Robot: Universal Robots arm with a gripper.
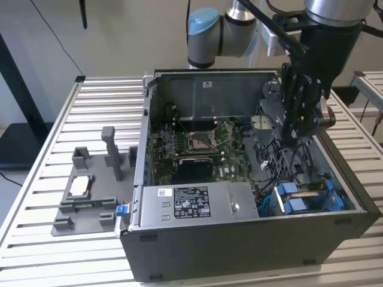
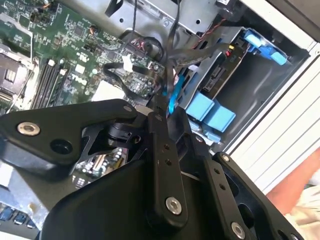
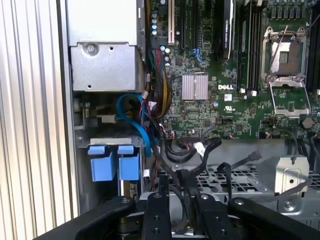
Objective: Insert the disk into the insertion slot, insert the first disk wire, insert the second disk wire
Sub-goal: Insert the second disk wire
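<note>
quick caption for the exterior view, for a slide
Robot arm reaches its tool into the open computer case, close to the blue-tabbed insertion slot at the exterior view's right.

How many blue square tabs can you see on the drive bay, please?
2, side by side on the bay: one tab nearer the case wall, the other beside it. More may be hidden.

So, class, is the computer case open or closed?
Open. The computer case has no cover panel on top: in the exterior view the motherboard and the blue-tabbed insertion slot show inside.
</note>
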